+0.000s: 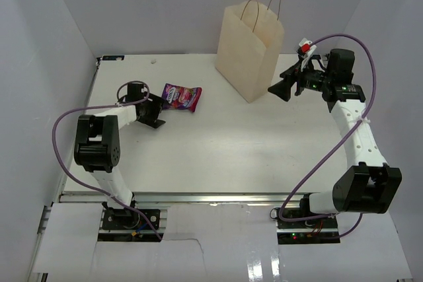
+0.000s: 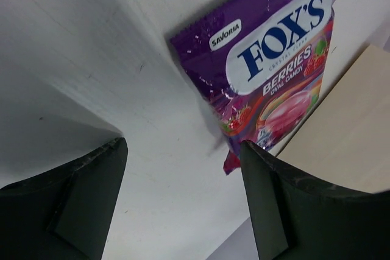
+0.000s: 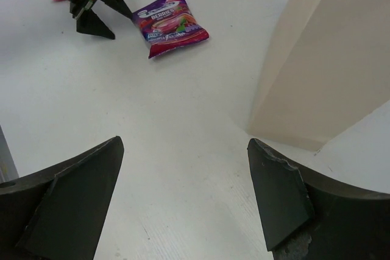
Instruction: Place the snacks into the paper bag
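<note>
White surface (image 1: 218, 150) under me, and the bag (image 1: 250, 51) stands upright at the far side, mouth up. My right hand (image 1: 279, 90) hangs just beside the bag, fingers spread wide, nothing in them. My left hand (image 1: 158, 113) sits low over the surface, also wide apart and empty. The purple packet (image 1: 182, 97) lies flat just ahead of the left hand, between it and the bag, long axis running roughly hand-to-bag. The left is nearer and the right is well apart, so I reckon this grab is the left's.
</note>
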You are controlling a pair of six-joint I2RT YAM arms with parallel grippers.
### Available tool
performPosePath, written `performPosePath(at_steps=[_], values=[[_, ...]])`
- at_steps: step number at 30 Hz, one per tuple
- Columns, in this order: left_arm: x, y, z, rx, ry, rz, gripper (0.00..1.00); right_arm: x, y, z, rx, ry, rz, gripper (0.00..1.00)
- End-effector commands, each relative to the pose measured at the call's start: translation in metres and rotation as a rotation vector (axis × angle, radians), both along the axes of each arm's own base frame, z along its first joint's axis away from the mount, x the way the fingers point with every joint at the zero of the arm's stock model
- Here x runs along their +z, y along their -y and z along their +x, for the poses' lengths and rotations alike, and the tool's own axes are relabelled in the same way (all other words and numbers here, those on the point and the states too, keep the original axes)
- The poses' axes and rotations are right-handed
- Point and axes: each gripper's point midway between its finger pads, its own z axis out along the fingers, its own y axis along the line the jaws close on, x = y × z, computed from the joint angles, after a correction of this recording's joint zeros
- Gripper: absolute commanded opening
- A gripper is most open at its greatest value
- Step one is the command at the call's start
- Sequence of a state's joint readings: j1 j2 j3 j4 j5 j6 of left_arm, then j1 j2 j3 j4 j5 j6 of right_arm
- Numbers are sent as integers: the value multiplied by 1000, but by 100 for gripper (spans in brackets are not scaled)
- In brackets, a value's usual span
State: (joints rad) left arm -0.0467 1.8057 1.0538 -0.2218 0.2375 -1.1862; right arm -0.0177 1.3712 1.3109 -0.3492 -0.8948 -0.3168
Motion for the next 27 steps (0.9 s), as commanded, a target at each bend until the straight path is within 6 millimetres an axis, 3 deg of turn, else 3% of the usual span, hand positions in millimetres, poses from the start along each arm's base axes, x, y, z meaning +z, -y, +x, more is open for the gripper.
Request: performPosePath(at_steps=[1,7,8,13,17,24,27], values=[[15,3,31,136,65,-56,84,21,-6,-13,52,57,27,88],[-2,8,43,182,45,-71,78,14,-8,-23,68,33,40,88],[-6,9,41,196,28,-82,72,13,-9,-25,70,27,42,88],[-26,9,36,235,-21,-95,69,9,-11,-33,82,12,50,88],[-29,10,39,237,-14,-102,57,6,-16,-43,134,-6,66,88],[-22,14,52,175,80,-97,36,-3,-47,-87,367,-44,112,87],[-16,22,55,116,139,-130,21,-12,-52,-90,376,-67,105,87]])
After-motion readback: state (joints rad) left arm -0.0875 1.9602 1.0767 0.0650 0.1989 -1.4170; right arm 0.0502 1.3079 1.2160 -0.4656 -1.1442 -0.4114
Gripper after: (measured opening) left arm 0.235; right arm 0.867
